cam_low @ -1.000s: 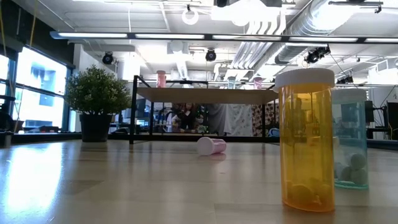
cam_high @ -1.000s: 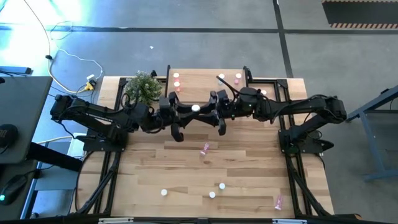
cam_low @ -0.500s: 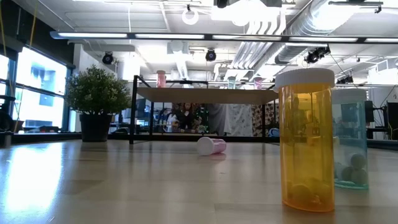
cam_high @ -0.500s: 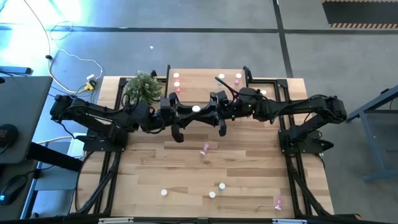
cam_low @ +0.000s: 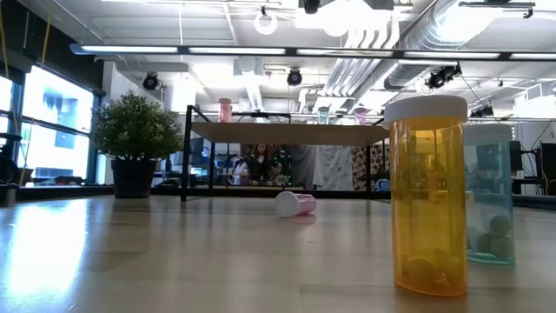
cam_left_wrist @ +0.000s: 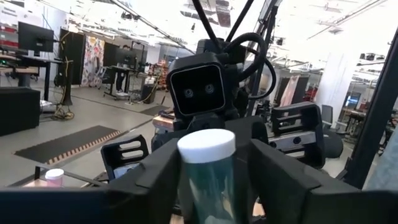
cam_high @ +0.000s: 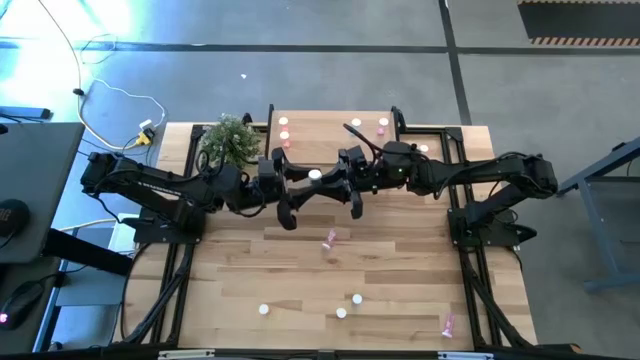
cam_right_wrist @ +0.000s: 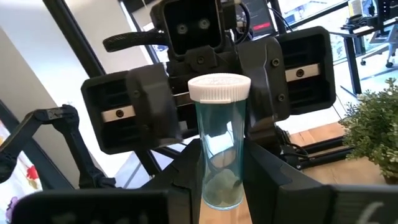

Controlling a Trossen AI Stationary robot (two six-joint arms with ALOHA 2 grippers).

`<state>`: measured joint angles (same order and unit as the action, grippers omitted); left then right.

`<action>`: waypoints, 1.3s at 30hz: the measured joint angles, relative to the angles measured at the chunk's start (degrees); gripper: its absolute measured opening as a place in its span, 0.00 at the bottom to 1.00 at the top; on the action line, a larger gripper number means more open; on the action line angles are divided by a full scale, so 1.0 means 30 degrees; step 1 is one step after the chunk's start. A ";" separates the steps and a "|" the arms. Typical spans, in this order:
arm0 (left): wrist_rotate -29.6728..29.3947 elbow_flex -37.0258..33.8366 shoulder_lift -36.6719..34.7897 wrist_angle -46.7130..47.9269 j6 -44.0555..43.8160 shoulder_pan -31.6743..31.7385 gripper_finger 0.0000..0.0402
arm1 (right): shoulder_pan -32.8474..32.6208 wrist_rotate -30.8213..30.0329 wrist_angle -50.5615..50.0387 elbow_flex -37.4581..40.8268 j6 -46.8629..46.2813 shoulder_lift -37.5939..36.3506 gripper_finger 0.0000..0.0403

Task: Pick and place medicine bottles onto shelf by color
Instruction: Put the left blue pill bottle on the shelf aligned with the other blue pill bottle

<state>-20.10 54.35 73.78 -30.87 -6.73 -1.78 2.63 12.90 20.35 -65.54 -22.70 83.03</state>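
Observation:
A pale green bottle (cam_high: pixel 315 175) with a white cap stands upright in the air between my two grippers, by the near edge of the light-wood shelf (cam_high: pixel 330 128). My left gripper (cam_high: pixel 303 182) reaches it from the table's left and my right gripper (cam_high: pixel 329 178) from the right. Only the right is shut on it; the left is opening. The bottle shows in the left wrist view (cam_left_wrist: pixel 208 186) and the right wrist view (cam_right_wrist: pixel 221 149). Pink bottles (cam_high: pixel 284 134) stand on the shelf's left end, and one more (cam_high: pixel 383 123) stands on its right. My left gripper has the bottle's body below the cap (cam_left_wrist: pixel 186 186) between its two fingers, which lie level and come from the table's left. The bottle is upright and clear of the table. My right gripper has the bottle's lower body (cam_right_wrist: pixel 208 186) between its two fingers, level from the table's right.
On the table lie a pink bottle (cam_high: pixel 330 238) at the middle and another (cam_high: pixel 447 323) near right. Three white-capped bottles (cam_high: pixel 341 313) stand near the front; the low view shows an orange one (cam_low: pixel 427 196) close up. A potted plant (cam_high: pixel 232 138) stands beside the shelf's left end.

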 joint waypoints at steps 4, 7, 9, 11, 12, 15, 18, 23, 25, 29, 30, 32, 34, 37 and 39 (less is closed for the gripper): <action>-0.0460 0.0000 0.0000 0.0231 0.0005 -0.0015 0.56 | 0.0007 -0.0329 -0.0202 0.0000 0.0000 0.0006 0.18; -0.0649 0.0000 -0.0048 0.0535 -0.0012 -0.0015 0.61 | 0.0007 -0.0462 -0.0310 0.0000 0.0007 0.0006 0.18; -0.0685 0.0000 -0.0175 0.0491 -0.0012 -0.0015 0.64 | 0.0007 -0.0810 -0.0450 0.0000 0.0015 0.0006 0.18; -0.1036 0.0000 -0.0202 0.0466 -0.0017 -0.0015 0.65 | 0.0007 -0.1009 -0.0564 0.0000 0.0022 0.0006 0.18; -0.1203 0.0000 -0.0266 0.0621 -0.0016 -0.0015 0.65 | 0.0007 -0.1032 -0.0563 0.0000 0.0029 0.0006 0.18; -0.1596 0.0002 -0.0646 0.0865 0.0164 -0.0007 0.66 | 0.0007 -0.1132 -0.0590 0.0000 0.0046 0.0006 0.18; -0.1690 0.0000 -0.1160 0.1742 0.0617 -0.0007 0.66 | 0.0007 -0.1405 -0.0595 0.0000 0.0066 0.0006 0.18; -0.1766 0.0000 -0.2181 0.2451 0.0786 0.0101 0.66 | 0.0007 -0.2381 -0.0882 0.0000 0.0344 -0.0203 0.18; -0.1808 0.0007 -0.2624 0.3036 0.0964 0.0119 0.66 | 0.0001 -0.3091 -0.1293 0.0008 0.0715 -0.0505 0.18; -0.1945 0.0007 -0.3497 0.4601 0.0966 0.0322 0.66 | 0.0000 -0.5268 -0.2522 0.0015 0.1797 -0.1543 0.18; -0.1957 0.0000 -0.3802 0.5154 0.0968 0.0381 0.66 | 0.0000 -0.6017 -0.2586 0.0015 0.2215 -0.1841 0.18; -0.1960 0.0000 -0.4240 0.5667 0.0972 0.0502 0.66 | 0.0000 -0.7643 -0.3071 0.0015 0.3208 -0.2542 0.18; -0.1953 0.0000 -0.4644 0.6257 0.0979 0.0601 0.66 | 0.0000 -0.9263 -0.3373 0.0007 0.4317 -0.3190 0.18; -0.1955 0.0000 -0.5125 0.6796 0.1438 0.0775 0.66 | -0.0044 -1.1896 -0.3698 0.0007 0.5716 -0.3894 0.18; -0.1953 0.0000 -0.5476 0.7282 0.1926 0.0833 0.66 | -0.0158 -1.3556 -0.3766 0.0007 0.6580 -0.4278 0.18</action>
<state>-25.96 54.35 57.35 -9.03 -0.95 0.72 2.16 -27.77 9.05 -65.52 -2.96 70.19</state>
